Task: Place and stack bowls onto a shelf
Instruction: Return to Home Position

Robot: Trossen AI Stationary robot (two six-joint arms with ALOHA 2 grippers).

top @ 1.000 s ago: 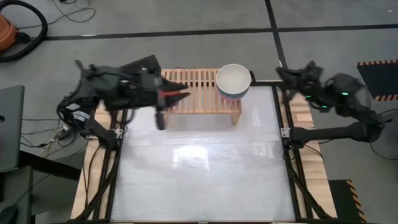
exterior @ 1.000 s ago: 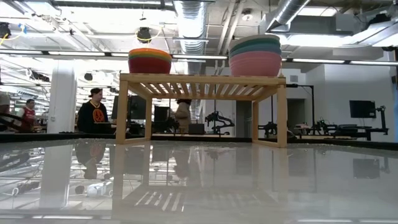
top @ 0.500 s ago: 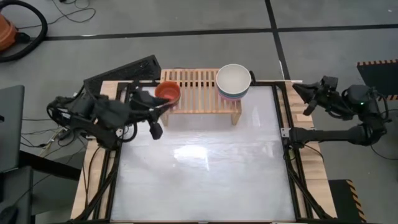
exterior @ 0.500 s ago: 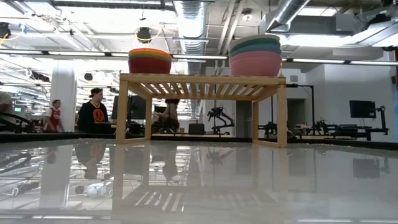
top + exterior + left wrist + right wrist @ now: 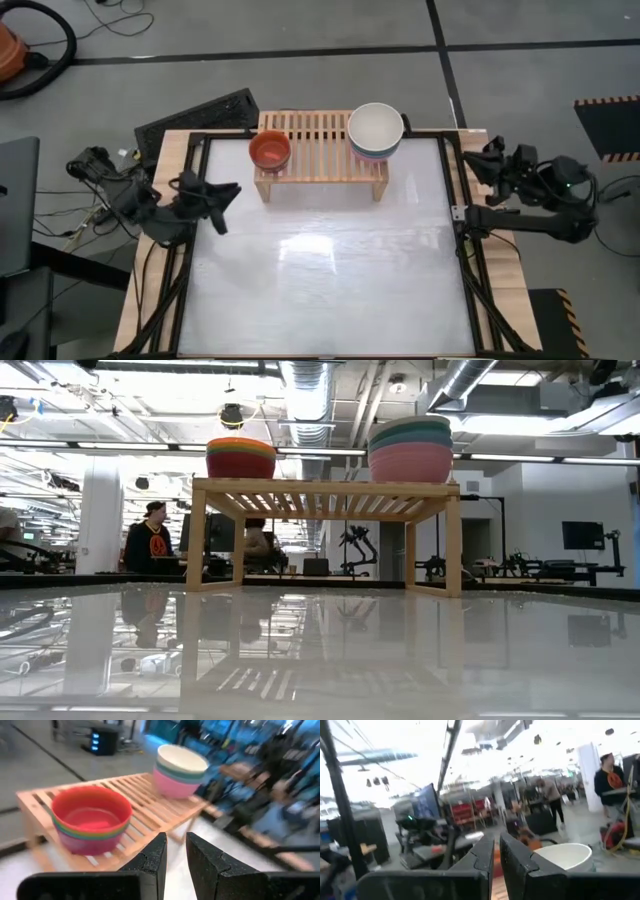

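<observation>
Low view: glossy table (image 5: pixel 400 660) reflects the shelf (image 5: pixel 325 487); a person (image 5: pixel 147 538) stands beyond.

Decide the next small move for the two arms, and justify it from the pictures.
Probably fold both arms to their rest pose. The small-bowl stack and the large-bowl stack both sit on the shelf. The left tool and right tool are at the side edges of the table, carrying nothing, so no bowl seems left to place.

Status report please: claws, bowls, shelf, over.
Left claw, right claw: shut, empty, at table sides. Small bowl stack and large bowl stack both on shelf. No obstruction seen.
</observation>
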